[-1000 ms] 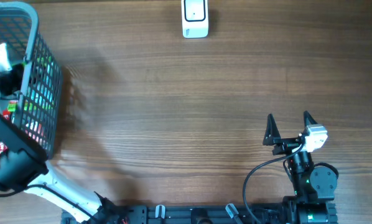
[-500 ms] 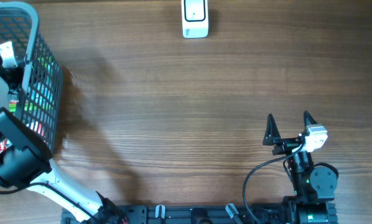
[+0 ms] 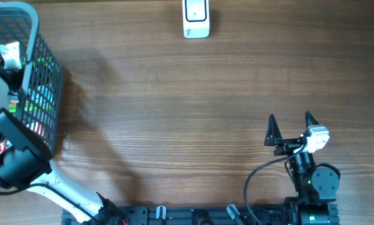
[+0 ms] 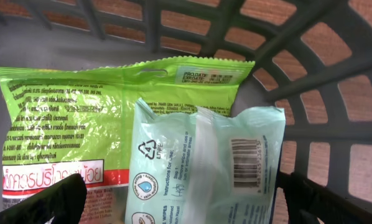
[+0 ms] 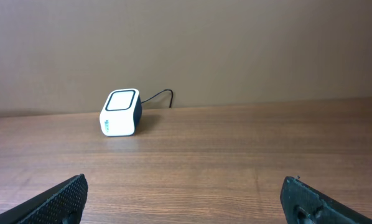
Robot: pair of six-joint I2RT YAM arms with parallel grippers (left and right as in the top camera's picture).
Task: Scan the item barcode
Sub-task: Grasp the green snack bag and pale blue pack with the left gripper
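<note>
Two packs lie in your grey mesh basket (image 4: 335,68): a pale mint wipes pack (image 4: 198,155) on top of a lime-green snack bag (image 4: 68,118). The wipes pack's long axis runs bottom-to-top in the left wrist view, crimped end toward the basket wall. Back face up: recycling mark, small print, glossy centre seam, barcode (image 4: 242,163) near its right edge. Your left gripper (image 4: 186,205) hangs over it, jaws spread wide, gripping nothing. Your right gripper (image 3: 291,120) is over the wooden table (image 3: 174,112), jaws wide too, facing the white scanner (image 5: 119,112).
</note>
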